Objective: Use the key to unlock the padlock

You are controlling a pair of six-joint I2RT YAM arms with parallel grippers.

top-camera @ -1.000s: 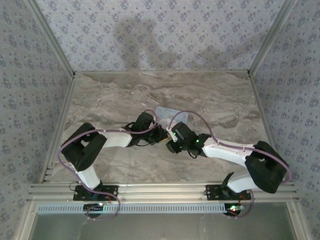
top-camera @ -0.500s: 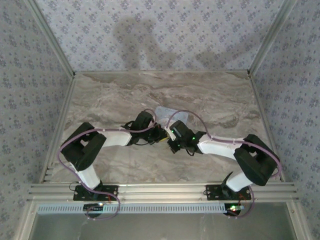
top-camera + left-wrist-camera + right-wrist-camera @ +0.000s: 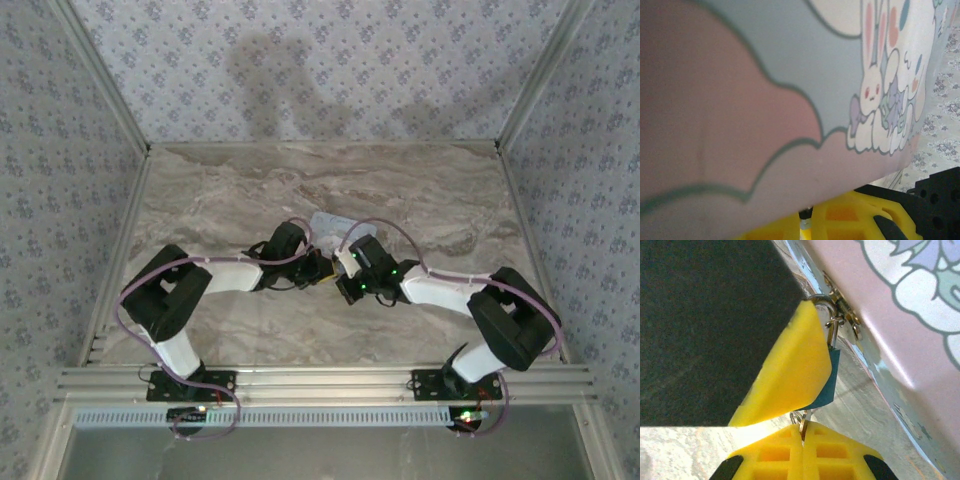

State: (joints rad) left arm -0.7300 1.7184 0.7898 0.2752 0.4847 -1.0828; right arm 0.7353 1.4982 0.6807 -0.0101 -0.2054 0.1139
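right gripper [image 3: 802, 434] shifted slightly | clenched on key [image 3: 802, 420] just under padlock [image 3: 826, 385] | left gripper [image 3: 806, 222] grip unclear

Top view's evenly lit, two big fuzzy shadows on the flower-patterned back wall [image 3: 300, 80]. Left wrist shot is dim and mushy, the pink-and-blue cartoon-printed box [image 3: 740, 100] out of focus. Right wrist's brighter: glare streak on the box, small dark teal padlock [image 3: 829, 382] reasonably sharp.
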